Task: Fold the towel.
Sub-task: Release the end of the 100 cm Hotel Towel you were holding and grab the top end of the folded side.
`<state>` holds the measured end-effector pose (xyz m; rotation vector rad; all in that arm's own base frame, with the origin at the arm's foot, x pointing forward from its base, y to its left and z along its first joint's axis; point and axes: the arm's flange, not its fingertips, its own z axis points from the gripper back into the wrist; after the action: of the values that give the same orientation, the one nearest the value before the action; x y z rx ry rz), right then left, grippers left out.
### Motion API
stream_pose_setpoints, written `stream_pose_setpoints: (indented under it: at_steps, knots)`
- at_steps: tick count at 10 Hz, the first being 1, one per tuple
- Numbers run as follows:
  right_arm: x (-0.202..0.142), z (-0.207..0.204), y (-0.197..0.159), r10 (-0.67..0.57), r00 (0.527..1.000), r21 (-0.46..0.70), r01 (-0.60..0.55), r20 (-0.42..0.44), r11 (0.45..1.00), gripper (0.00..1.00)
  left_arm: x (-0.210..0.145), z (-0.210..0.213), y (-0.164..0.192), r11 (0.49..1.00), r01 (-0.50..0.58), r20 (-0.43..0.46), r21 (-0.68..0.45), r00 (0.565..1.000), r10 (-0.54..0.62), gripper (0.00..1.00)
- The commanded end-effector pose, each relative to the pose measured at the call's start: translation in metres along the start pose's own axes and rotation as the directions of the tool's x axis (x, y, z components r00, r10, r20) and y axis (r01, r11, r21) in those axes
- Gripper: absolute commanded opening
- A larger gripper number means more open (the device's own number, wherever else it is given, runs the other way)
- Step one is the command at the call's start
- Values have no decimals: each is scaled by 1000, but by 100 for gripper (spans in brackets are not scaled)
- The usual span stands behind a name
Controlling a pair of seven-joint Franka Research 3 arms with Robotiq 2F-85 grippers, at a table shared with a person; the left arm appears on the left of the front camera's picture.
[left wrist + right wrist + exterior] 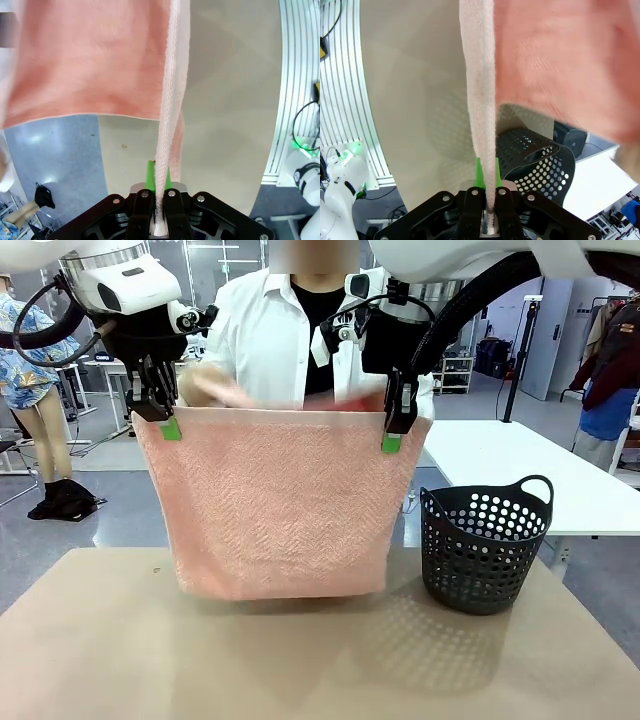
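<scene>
Two upper corners of the towel (280,505) are pinched, one in each gripper, so we see the pink cloth hanging as a broad sheet. The left gripper (170,428) is clamped on the corner on its own side, and the right gripper (392,440) on the other. In both wrist views the towel's edge runs between the closed green pads. The top edge stretches roughly level between the grippers. The lower edge hangs over the far part of the table (300,660); we cannot tell whether it touches the surface.

Behind the towel stands a person (290,330), with one blurred hand (215,390) close to the top edge.

A dark basket (485,545) stands upright on the table to the right, near the towel's lower corner but apart from it. We see its holed inner wall below the rim; its floor is hidden from us.
</scene>
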<state>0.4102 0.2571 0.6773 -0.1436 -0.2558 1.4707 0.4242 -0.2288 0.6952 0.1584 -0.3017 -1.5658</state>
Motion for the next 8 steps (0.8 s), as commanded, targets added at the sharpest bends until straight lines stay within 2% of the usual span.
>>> stream_pose_setpoints:
  at_steps: [1, 8]
  knots:
    - [0, 0, 0, 1, 1000, -1, -1, 0, 1000, 0, -2, 2, 0, 1000, 7, -3, -3, 1000, -7, 0]
    - [0, 0, 0, 1, 1000, -1, -1, 0, 1000, 0, -2, 2, 0, 1000, 7, -3, -3, 1000, -7, 0]
